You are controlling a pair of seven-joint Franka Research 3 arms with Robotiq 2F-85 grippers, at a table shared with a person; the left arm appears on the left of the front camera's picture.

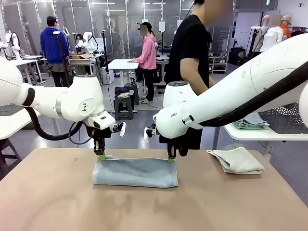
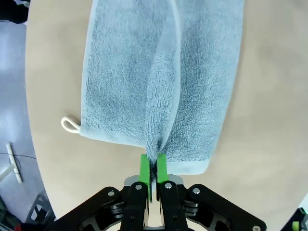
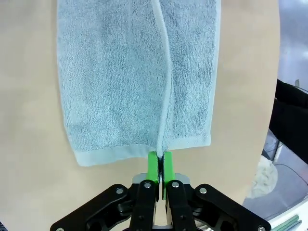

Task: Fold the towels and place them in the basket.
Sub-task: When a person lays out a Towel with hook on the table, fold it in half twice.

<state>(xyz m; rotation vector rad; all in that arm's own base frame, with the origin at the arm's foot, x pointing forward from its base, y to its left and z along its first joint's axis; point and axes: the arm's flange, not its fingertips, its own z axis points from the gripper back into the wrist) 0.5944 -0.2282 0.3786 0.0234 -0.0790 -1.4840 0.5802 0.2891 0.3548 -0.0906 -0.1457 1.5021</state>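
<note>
Light blue towel (image 1: 134, 172) lying folded in the middle of the wooden table (image 1: 53, 202), held at a lifted edge above its middle by both grippers.

The left gripper (image 1: 101, 157) stands midway along the towel's left side, its green pads pressed together on a raised ridge of cloth. The right gripper (image 1: 171, 159) pinches the right end of the lifted edge the same way. In both wrist views a fold line runs away from between the closed fingers along the towel, and a small white loop (image 2: 70, 124) sticks out from the corner beside the left gripper. To the right on the same table, apart from the blue one, a beige-grey towel (image 1: 238, 160) lies folded. Farther right, on a white side table (image 1: 269, 135), sits the dark mesh basket (image 1: 286, 119), with a stack of folded pale towels (image 1: 251, 122) just beside it. A person in a black top (image 1: 190, 53) stands at the far side.
</note>
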